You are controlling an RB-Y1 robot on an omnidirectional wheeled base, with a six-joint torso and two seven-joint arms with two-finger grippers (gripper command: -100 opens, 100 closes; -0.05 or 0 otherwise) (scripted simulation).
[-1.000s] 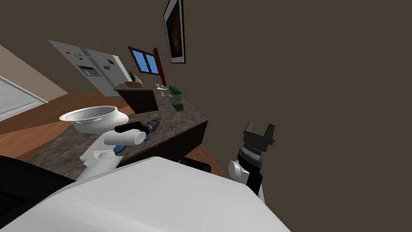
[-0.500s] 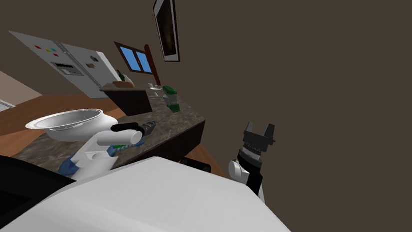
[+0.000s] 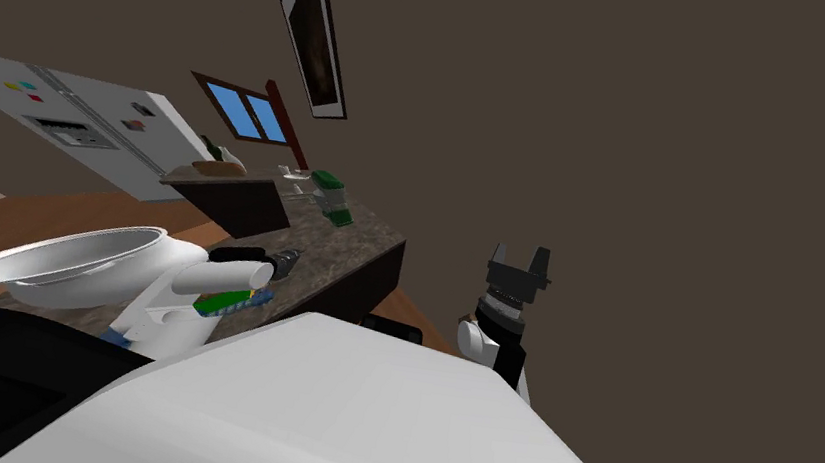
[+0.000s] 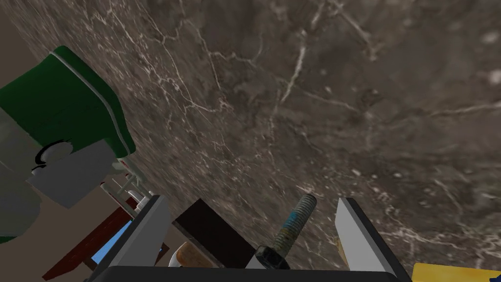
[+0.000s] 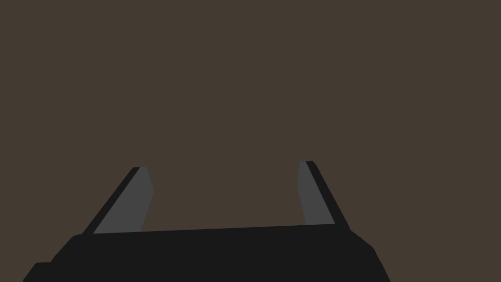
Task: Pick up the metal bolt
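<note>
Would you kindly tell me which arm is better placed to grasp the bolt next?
Left. The bolt lies beyond its open jaws, on the marbled counter; they still need to reach it and shut. The right arm is raised beside the brown wall, off the counter, jaws open on nothing.

My left arm (image 3: 228, 272) is a smooth white tube with a black wrist. My right arm (image 3: 478, 342) has a rounded white joint and a ribbed grey collar. The left gripper (image 4: 252, 199) and right gripper (image 5: 223, 166) are dark boxes bearing thin grey blades.
</note>
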